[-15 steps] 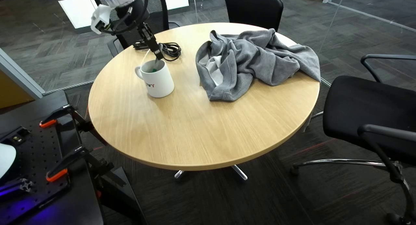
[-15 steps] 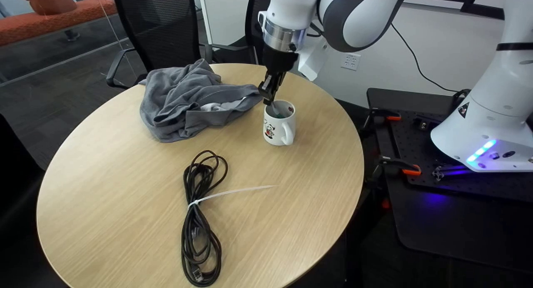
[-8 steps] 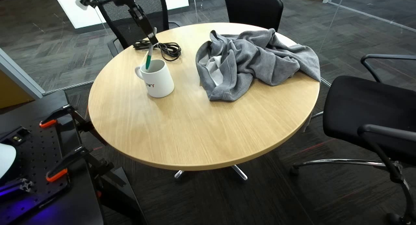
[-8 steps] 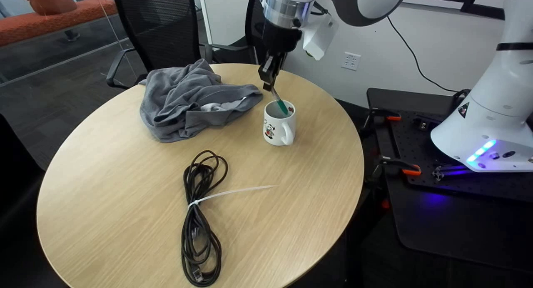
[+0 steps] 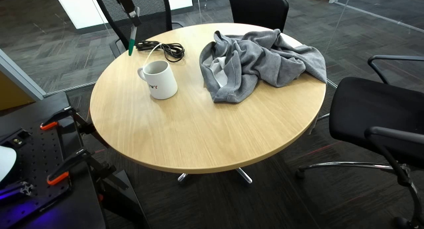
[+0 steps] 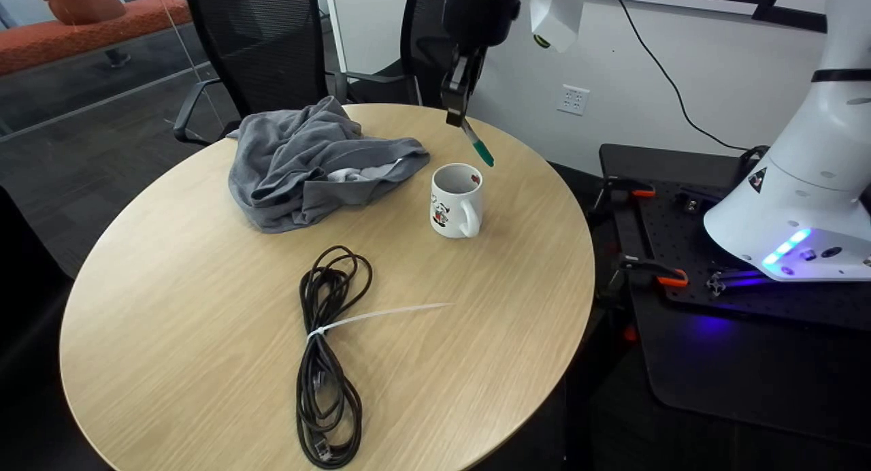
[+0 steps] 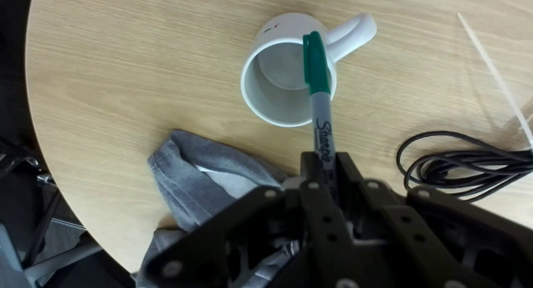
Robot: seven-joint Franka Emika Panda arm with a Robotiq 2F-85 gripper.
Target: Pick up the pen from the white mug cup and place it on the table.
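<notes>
A round wooden table (image 6: 435, 362) takes up most of the scene. In an exterior view a black side table (image 6: 728, 382) stands at the right, and on it sits the white base of the robot arm (image 6: 789, 205). Black chairs (image 6: 255, 49) stand around the round table, two of them beyond its far side in that view. A crumpled gray cloth (image 5: 258, 63) lies on the wood, reaching the edge at the far right in an exterior view. A black cable (image 6: 326, 362), looped into a bundle, lies on the near part of the table in an exterior view. The gripper (image 7: 327, 159) hangs above the table, its two fingers pinching a pen (image 7: 321, 109) by the barrel. The white mug (image 6: 450, 202) stands upright on the table, to the right of the cloth in an exterior view. The pen is in the air, tilted, its green cap pointing down, apart from the mug; in the wrist view it passes in front of the right side of the mug's mouth. Its gray barrel reads Sharpie. A thin white strip (image 6: 381, 313) is tied around the cable, its tail reaching right in an exterior view.
</notes>
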